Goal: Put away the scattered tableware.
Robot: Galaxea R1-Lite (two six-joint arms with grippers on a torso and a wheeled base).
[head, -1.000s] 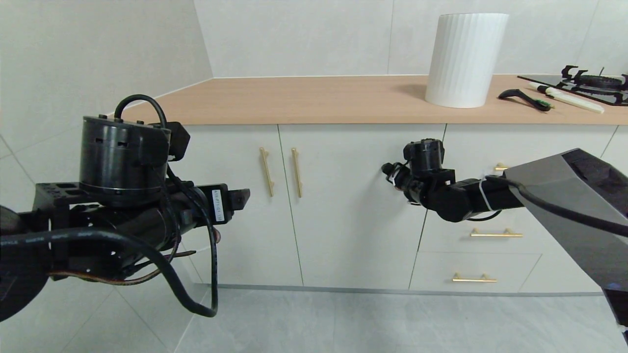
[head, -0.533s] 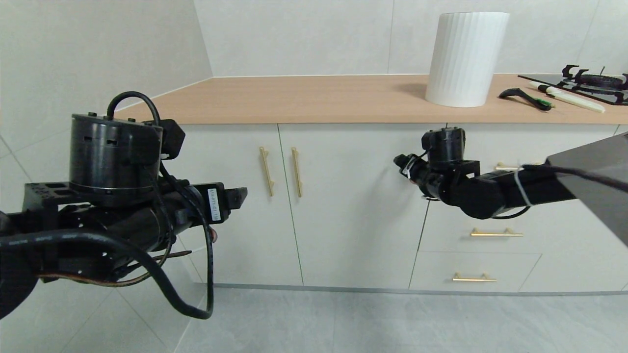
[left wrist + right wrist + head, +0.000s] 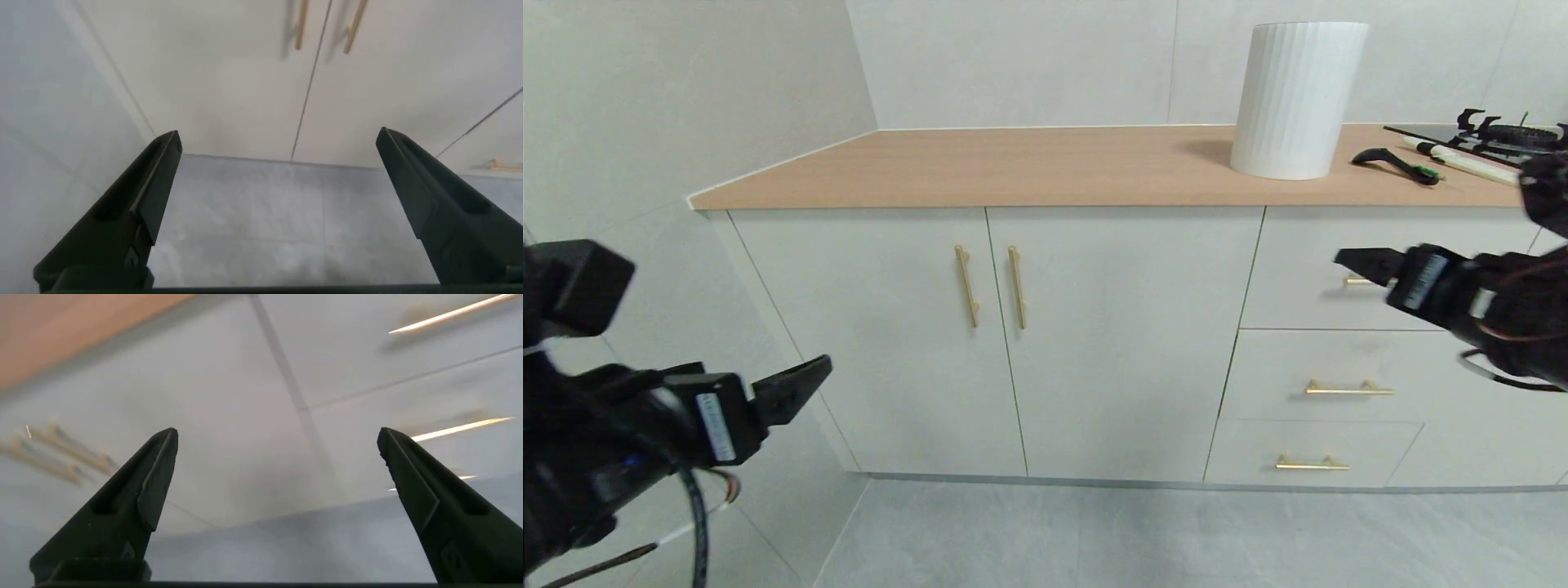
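Note:
On the wooden countertop (image 3: 1029,167) at the far right lie a black-handled utensil (image 3: 1395,161) and a long white utensil (image 3: 1462,162). A tall white ribbed holder (image 3: 1294,98) stands to their left. My left gripper (image 3: 805,380) hangs low at the left, in front of the cabinet corner, open and empty (image 3: 274,188). My right gripper (image 3: 1352,263) is at the right, level with the top drawer, well below the utensils, open and empty (image 3: 278,486).
A black stove grate (image 3: 1515,135) sits at the counter's far right end. Below the counter are two cabinet doors with gold handles (image 3: 992,286) and three drawers with gold pulls (image 3: 1347,389). Grey tiled floor (image 3: 1094,539) lies in front. A tiled wall closes the left side.
Both arms have swung apart: the left gripper moved out to the left, the right pulled back to the right edge. Earlier the wrists were in front of the cabinet.

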